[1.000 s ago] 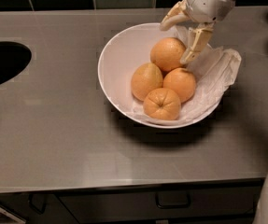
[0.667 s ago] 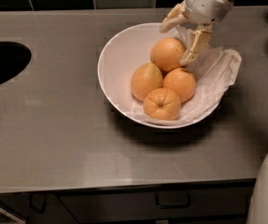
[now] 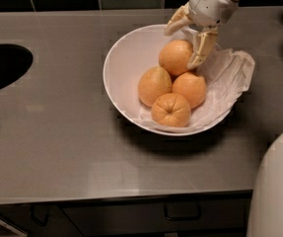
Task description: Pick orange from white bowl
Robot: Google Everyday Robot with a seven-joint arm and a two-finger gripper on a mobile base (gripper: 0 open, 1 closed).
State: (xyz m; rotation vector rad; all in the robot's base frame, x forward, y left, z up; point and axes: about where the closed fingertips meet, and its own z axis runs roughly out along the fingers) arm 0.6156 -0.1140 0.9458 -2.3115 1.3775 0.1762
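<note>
Plainly the pick is only at its approach stage: the orange (image 3: 175,57) sits in the white bowl (image 3: 123,68), at the 12 o'clock end of the four fruits, not yet lifted. The gripper (image 3: 188,37) hangs over the bowl's 1 o'clock rim with its jaws spread wide, one finger behind the fruit at about 12 o'clock, the other at its 3 o'clock flank, touching or just beside the skin; I cannot tell which. Left to do, as I judge it: close on the orange and raise it clear of the bowl and the crumpled white paper (image 3: 229,73) at 3 o'clock.
</note>
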